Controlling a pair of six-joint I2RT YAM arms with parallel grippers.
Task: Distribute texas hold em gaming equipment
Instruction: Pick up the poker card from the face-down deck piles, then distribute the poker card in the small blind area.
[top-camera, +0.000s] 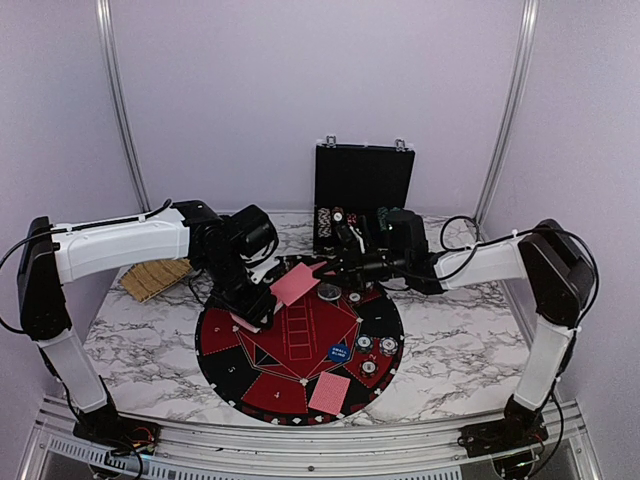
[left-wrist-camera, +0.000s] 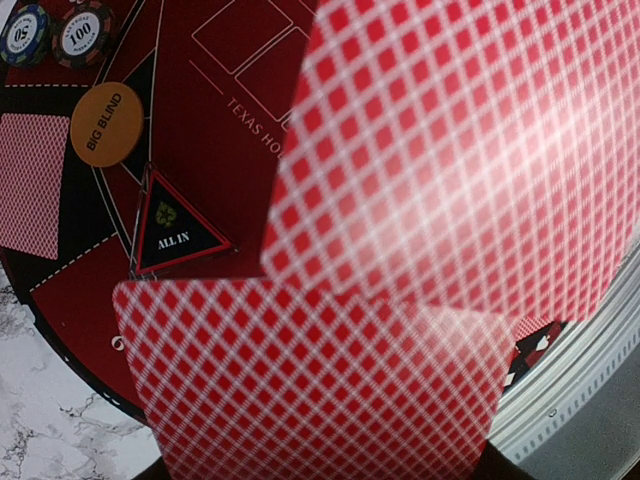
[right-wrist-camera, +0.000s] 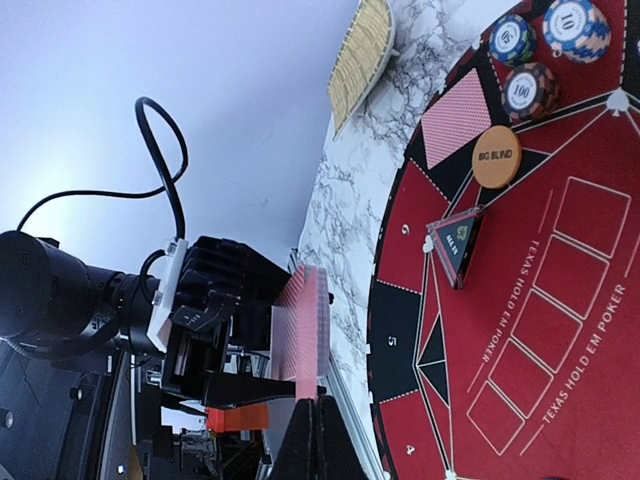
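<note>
Over the left part of the round numbered mat (top-camera: 225, 345), my left gripper (top-camera: 255, 305) is shut on a deck of red-backed playing cards (left-wrist-camera: 310, 390); the deck hides its fingers in the left wrist view. My right gripper (right-wrist-camera: 322, 420) is shut on the edge of one card (top-camera: 295, 283), which stands tilted beside the deck and fills the left wrist view's upper right (left-wrist-camera: 450, 150). On the mat's near side lie another card (top-camera: 330, 392), a blue disc and three poker chips; an orange BIG BLIND disc (right-wrist-camera: 496, 156) and a triangular ALL IN marker (right-wrist-camera: 455, 240) lie farther back.
The black hinged case (top-camera: 363, 200) stands open at the back of the marble table, just behind my right arm. A woven tan mat (top-camera: 155, 278) lies at the left under my left arm. A grey disc (top-camera: 329, 291) sits on the round mat's far edge.
</note>
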